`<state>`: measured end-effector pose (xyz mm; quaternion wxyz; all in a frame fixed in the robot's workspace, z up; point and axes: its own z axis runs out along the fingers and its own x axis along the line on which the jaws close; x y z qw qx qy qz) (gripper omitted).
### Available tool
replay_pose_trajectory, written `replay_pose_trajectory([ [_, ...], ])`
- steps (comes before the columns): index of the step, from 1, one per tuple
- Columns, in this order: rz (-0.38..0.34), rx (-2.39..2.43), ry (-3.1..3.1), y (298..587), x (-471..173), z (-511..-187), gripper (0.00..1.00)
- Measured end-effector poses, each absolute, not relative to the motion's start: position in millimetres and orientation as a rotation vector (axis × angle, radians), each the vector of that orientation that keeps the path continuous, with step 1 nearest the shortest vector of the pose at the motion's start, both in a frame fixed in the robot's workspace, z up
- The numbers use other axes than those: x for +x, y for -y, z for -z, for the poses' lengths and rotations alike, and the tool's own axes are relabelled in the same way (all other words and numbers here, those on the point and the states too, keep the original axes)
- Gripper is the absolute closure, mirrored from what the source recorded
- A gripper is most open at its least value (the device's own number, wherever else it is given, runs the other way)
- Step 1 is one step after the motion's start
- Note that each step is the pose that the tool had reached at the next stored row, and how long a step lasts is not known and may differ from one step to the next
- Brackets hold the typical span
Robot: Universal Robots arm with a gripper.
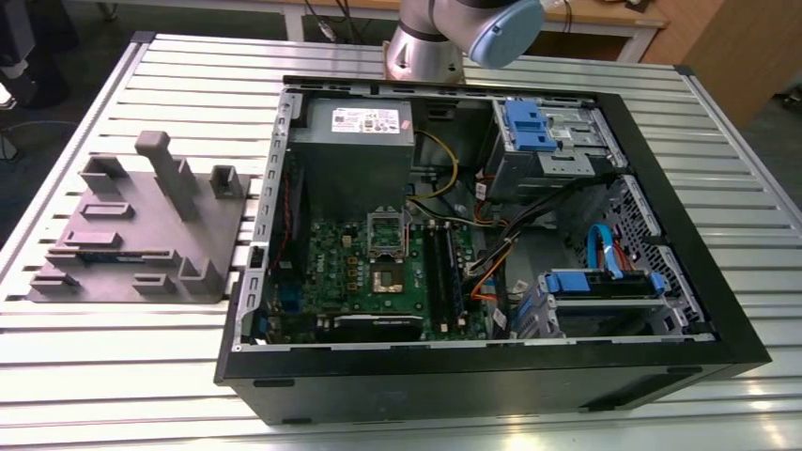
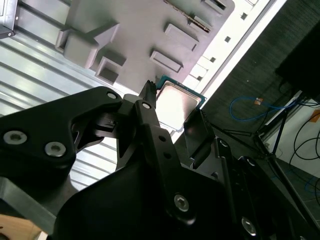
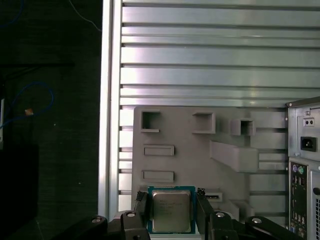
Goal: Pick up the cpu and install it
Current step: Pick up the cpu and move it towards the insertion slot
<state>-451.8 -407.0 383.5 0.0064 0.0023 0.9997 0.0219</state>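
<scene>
1. The end effector (image 3: 171,206) is closed narrow on the cpu (image 3: 171,214). In the first wrist view one of its black fingers (image 3: 141,205) presses against each of two opposite edges of the chip, and no gap shows on either side.
2. The cpu sits directly between the fingertips, with its shiny metal top facing the first wrist camera. It is square, so it has no long axis to speak of. What counts is that the grip runs across one pair of edges and leaves the other pair free.
3. In the second wrist view the cpu (image 2: 176,100) shows the same hold from the side, its flat face clear of the finger bodies.
4. The grey fixture tray (image 3: 190,160) lies well behind the chip on the slatted bench (image 3: 200,50). Judging by how small the tray looks against the chip, the cpu is lifted off it and carried in the air.
5. A corner of the computer case (image 3: 305,165) stands beside the tray.
6. In the exterior view the tray (image 1: 126,244) is on the exterior view's left of the case (image 1: 701,324). The socket (image 1: 390,275) sits on the motherboard (image 1: 332,254) inside the case, well apart from the tray.
7. My reading is that the pick-up is done and the cpu is not yet installed.
</scene>
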Motion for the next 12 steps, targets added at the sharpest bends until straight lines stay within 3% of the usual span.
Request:
replay_pose_trajectory([
  [12, -0.069, 0.007, -3.128, 407.0, -447.7, -383.4, 0.53],
])
